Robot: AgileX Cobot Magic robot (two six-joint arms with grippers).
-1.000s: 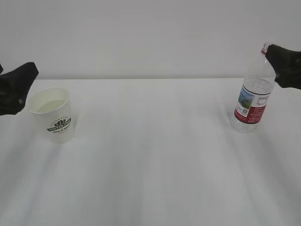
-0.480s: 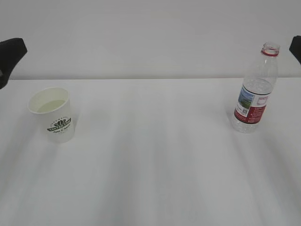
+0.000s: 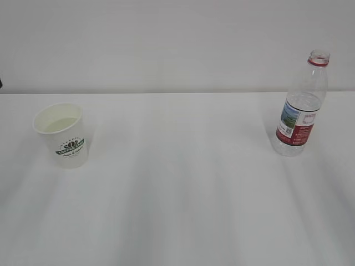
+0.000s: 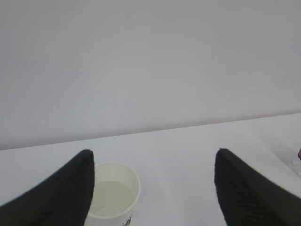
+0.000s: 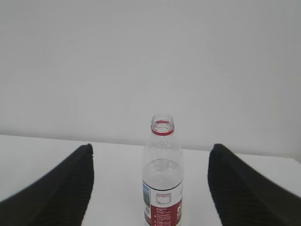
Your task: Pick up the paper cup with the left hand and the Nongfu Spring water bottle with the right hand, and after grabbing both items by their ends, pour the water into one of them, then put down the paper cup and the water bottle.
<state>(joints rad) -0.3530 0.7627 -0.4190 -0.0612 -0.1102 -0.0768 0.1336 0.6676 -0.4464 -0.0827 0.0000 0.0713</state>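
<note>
The paper cup [image 3: 61, 134] stands upright at the table's left, white with a dark green logo, and pale liquid [image 3: 60, 124] lies in it. The Nongfu Spring water bottle [image 3: 299, 108] stands upright at the right, uncapped, with a red neck ring. Neither gripper shows in the exterior view. In the left wrist view my left gripper [image 4: 154, 153] is open and empty, and the cup [image 4: 114, 195] sits low beside its left finger. In the right wrist view my right gripper [image 5: 151, 147] is open, with the bottle [image 5: 162, 174] standing beyond and between its fingers, untouched.
The white table [image 3: 183, 183] runs bare between cup and bottle. A plain light wall [image 3: 177, 44] closes off its far edge.
Both grippers have drawn back from the cup and the bottle and left the exterior view, the left one to the left, the right one to the right. Cup and bottle have not moved.
</note>
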